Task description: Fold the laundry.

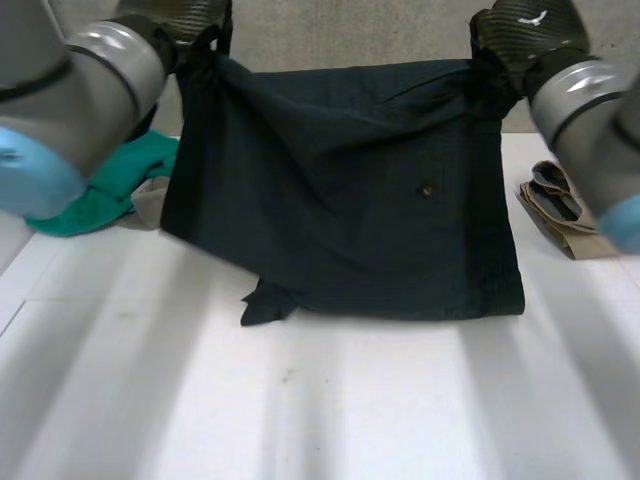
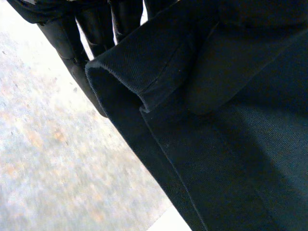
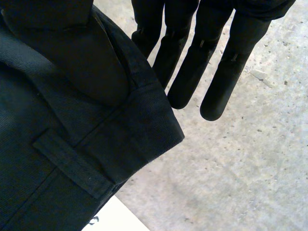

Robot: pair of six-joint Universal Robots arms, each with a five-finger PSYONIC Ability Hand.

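Now your left hand point(image 1: 188, 28) and right hand point(image 1: 518, 32) each pinch a top corner of the black twill garment point(image 1: 350, 200), which hangs between them.

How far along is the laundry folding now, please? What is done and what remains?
Done, it seems: a beige piece lies folded at the right of the table. In hand: the left robot hand and the right robot hand hold the dark garment up by its top corners, its lower edge on the table. Left: folding it, then the crumpled green cloth.
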